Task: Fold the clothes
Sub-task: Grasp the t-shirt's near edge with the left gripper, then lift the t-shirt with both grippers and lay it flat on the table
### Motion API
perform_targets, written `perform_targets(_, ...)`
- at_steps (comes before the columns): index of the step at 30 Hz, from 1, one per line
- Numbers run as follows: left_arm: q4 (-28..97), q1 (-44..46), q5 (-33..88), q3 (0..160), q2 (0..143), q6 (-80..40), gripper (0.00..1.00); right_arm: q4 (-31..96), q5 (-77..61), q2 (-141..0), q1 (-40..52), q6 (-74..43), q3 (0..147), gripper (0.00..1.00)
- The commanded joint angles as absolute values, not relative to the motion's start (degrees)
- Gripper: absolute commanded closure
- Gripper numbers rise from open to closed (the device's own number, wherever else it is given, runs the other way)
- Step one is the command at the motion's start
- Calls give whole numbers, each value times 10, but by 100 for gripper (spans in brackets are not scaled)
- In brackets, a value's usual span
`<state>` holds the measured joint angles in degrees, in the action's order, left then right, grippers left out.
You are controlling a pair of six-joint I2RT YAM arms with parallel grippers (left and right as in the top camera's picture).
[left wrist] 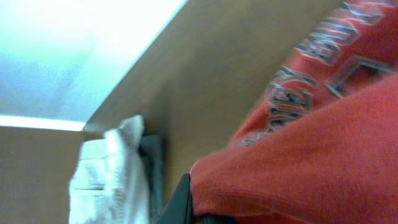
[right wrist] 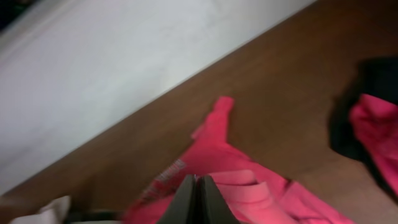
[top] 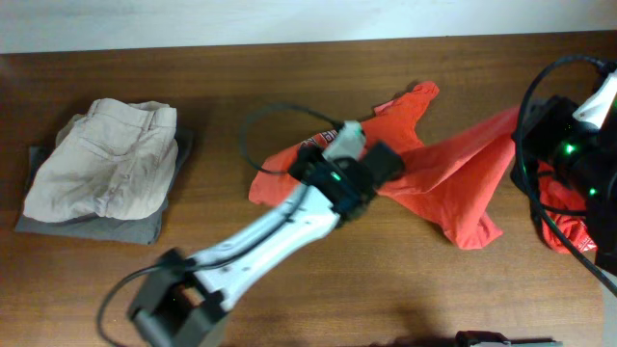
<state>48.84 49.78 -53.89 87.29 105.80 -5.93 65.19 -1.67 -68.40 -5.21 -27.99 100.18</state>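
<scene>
The orange-red T-shirt [top: 453,178] lies crumpled on the right half of the table [top: 241,77], one sleeve pointing toward the far edge. Its navy and white lettering [left wrist: 311,68] shows in the left wrist view. The left gripper [top: 345,138] is clamped on a bunched fold at the shirt's left end. The right gripper [right wrist: 198,196], fingers pressed together, pinches the fabric at the right end, which rises in a ridge toward it. Under the right arm lie a red garment [top: 569,217] and a black garment [right wrist: 348,124]. Well apart at the left, a folded beige garment [top: 106,159] sits on a grey garment [top: 96,229].
</scene>
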Motion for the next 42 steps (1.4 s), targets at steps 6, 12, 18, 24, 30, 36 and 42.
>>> perform_targets(6, 591, 415, -479, 990, 961, -29, 100, 695, 88, -676, -53, -264, 1007, 96)
perform_targets(12, 631, 379, -478, 1071, 919, 28, 100, 696, 115, -669, -53, -263, 1021, 96)
perform_targets(18, 631, 376, -463, 1190, 873, 87, 100, 693, 112, -668, -53, -241, 1122, 96)
perform_targets(24, 635, 378, -439, 1255, 854, 124, 100, 693, 112, -668, -53, -240, 1199, 96)
perform_targets(30, 643, 380, -431, 1276, 831, 126, 100, 705, 106, -668, -53, -240, 1231, 96)
perform_targets(36, 639, 381, -413, 1276, 835, 137, 100, 704, 67, -688, -53, -240, 1231, 96)
perform_targets(42, 590, 352, -382, 1276, 875, 184, 100, 692, 67, -751, -53, -240, 1231, 96)
